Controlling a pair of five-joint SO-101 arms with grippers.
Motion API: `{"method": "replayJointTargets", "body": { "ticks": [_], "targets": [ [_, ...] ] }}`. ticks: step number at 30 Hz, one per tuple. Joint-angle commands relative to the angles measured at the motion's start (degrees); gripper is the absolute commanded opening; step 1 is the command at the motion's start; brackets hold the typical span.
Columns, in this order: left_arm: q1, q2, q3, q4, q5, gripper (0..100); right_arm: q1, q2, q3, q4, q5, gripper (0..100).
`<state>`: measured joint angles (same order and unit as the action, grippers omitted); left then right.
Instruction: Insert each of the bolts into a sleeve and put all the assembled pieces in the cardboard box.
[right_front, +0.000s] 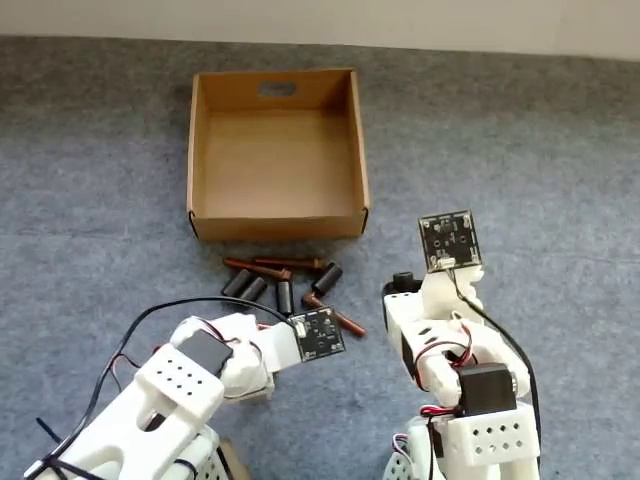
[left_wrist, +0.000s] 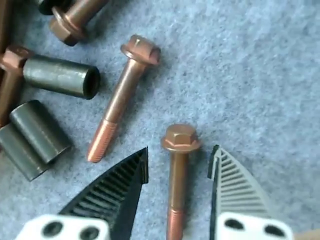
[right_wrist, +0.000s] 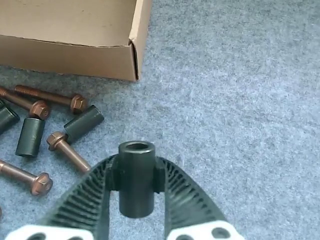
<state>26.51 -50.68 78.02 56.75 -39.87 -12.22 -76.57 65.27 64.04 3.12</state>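
Bolt (left_wrist: 176, 192) in play lies flat on the grey tabletop (left_wrist: 260, 65), dead btw the two fingers of the left tool (left_wrist: 180, 150). Its long axis runs along the tool's own reach line. The hex head is at the far end, approx level w/ the fingertips, and the threaded shank points back toward the wrist. The fingers stand wide, one each side of the shank, not touching it.

As I read it, the next move is a plain close across the shank just behind the head, w/ no wrist turn needed. Main risk: the round shank rolls if one finger lands first.

A second loose bolt (left_wrist: 122, 97) lies just beside, angled. Loose sleeves (left_wrist: 60, 75) sit a bit further off. All are near the fingers but apart from them.

The partner piece is a dark sleeve (right_wrist: 135, 182) clamped in the right tool (right_wrist: 136, 161). Its open bore shows, nothing in it.

In the high view that sleeve (right_front: 403, 282) is at approx 3 o'clk from the pile of parts (right_front: 285, 285). The left arm comes in from 7 o'clk. The cardboard box (right_front: 278, 225) is at 12 o'clk, no assembled pieces in it yet.

The left arm is by far the nearer to this bolt. Once it's gripped, I'd expect it has to travel toward 3 o'clk, shank lined up w/ the bore.
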Motion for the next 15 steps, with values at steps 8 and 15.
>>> {"method": "replayJointTargets", "body": {
  "ticks": [8, 15],
  "targets": [
    [1.19, -0.40, 0.04, 0.44, 0.18, 1, 0.48, -0.57, -0.57, -0.66, -0.62, 0.6],
    [-6.73, -0.75, -8.04, 2.46, 7.03, 1, 0.48, -0.66, -0.57, -0.66, -0.62, 0.6]
  ]
}}
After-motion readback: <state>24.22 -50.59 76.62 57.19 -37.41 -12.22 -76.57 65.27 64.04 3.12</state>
